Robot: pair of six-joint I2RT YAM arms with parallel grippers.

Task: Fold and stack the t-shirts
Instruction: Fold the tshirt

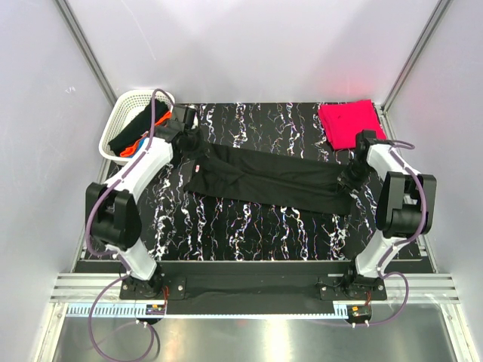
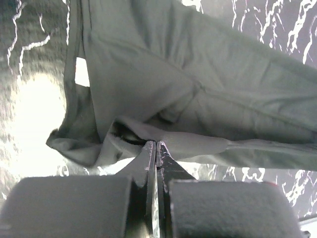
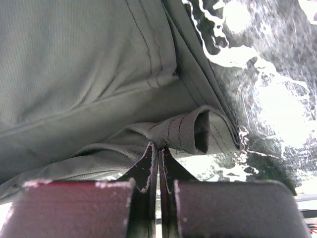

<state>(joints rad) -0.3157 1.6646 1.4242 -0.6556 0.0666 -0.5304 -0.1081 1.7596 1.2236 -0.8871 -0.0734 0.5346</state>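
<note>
The large black t-shirt (image 1: 264, 177) lies stretched in a long band across the middle of the marbled table. My left gripper (image 1: 189, 143) is shut on its left end; the left wrist view shows the jaws (image 2: 156, 145) pinching a bunched fold of the cloth (image 2: 198, 89). My right gripper (image 1: 349, 178) is shut on its right end; the right wrist view shows the jaws (image 3: 158, 146) pinching a rolled hem of the cloth (image 3: 89, 64). A folded pinkish-red t-shirt (image 1: 350, 122) lies at the back right corner.
A white lattice basket (image 1: 130, 113) stands at the back left, holding black cloth (image 1: 130, 130) and a bit of orange (image 1: 133, 145) and blue. Grey walls close in the table on three sides. The arm bases sit at the near edge.
</note>
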